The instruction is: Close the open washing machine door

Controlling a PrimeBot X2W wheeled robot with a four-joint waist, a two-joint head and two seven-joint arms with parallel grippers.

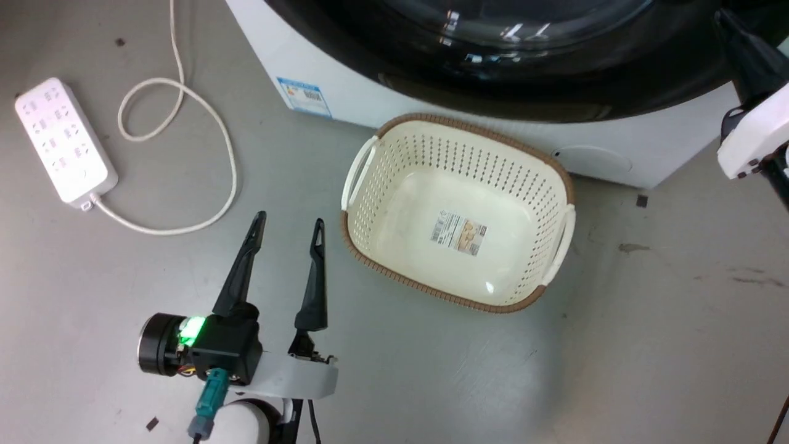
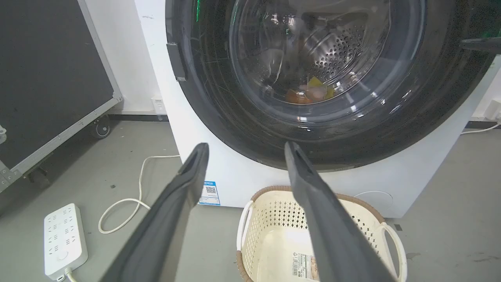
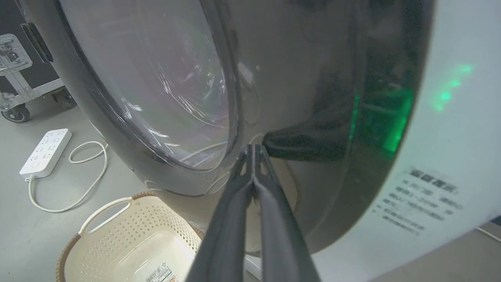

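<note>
The door (image 2: 242,129) lies flat, or almost flat, on the front of the washing machine (image 2: 219,172). The right gripper (image 3: 254,150), closed and holding nothing, seems to touch the door's black ring straight ahead of it, near the door's right edge. This arm is nearer. The left gripper (image 1: 290,219), wide open, hangs below the door.

I'm seeing a glossy black washing machine door (image 2: 219,98) against a white washing machine (image 2: 235,176), a cream, hole-dotted, brown-rimmed basket (image 1: 382,203), and a white power strip (image 1: 65,139) on grey floor (image 1: 647,339).
</note>
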